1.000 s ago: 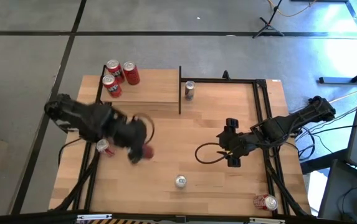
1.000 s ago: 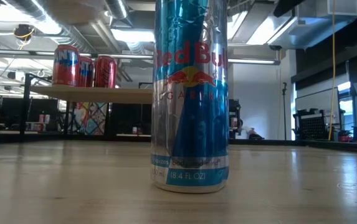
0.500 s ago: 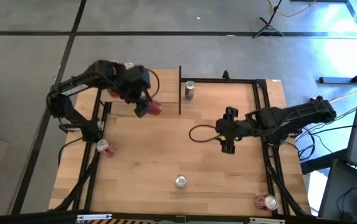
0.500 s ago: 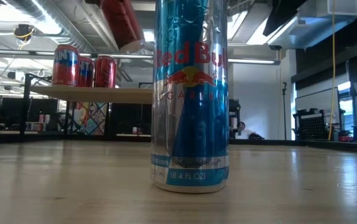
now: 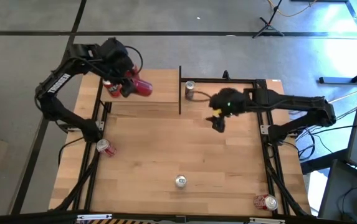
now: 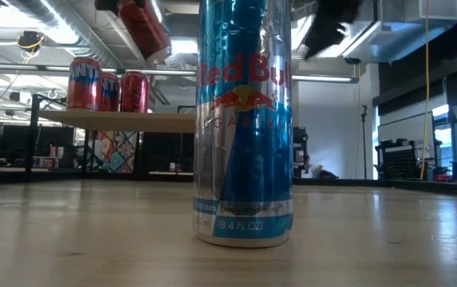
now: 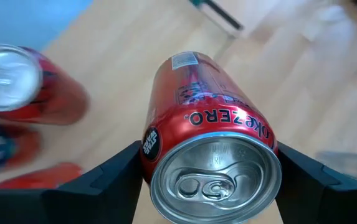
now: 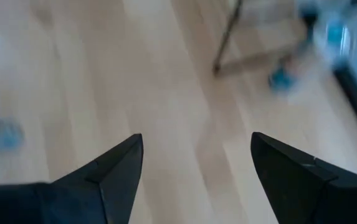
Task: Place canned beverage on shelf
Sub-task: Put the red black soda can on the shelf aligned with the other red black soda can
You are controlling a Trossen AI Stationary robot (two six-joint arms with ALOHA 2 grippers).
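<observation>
My left gripper [image 5: 128, 86] is shut on a red Coke Zero can [image 5: 142, 88] and holds it above the shelf [image 5: 162, 84], a light-wood board at the table's far left. In the low view the can [image 6: 144, 28] hangs tilted over the shelf [image 6: 116, 119]. More red cans [image 6: 84, 84] stand upright on the shelf. My right gripper [image 5: 217, 123] is open and empty above the table, right of a silver can [image 5: 189, 89] that stands beside the shelf. My left gripper pinches the can between its two fingers [image 7: 113, 177], on opposite sides of the wall just below the lid end [image 7: 166, 140]. The lid [image 7: 215, 180] faces back toward the wrist. The can is lifted clear above the shelf and tilted, its bottom end pointing away from the gripper.
A tall blue and silver Red Bull can [image 6: 244, 119] stands near the table's front edge [image 5: 180, 181]. A red can [image 5: 105, 147] stands at the left edge, and another [image 5: 265, 201] at the near right corner. A black post [image 5: 179, 90] marks the shelf's right end.
My left gripper has carried the red can up from the table's left middle toward the far edge, and it is now above the shelf. My right gripper has gone toward the far edge and somewhat left, toward the silver can beside the shelf.
</observation>
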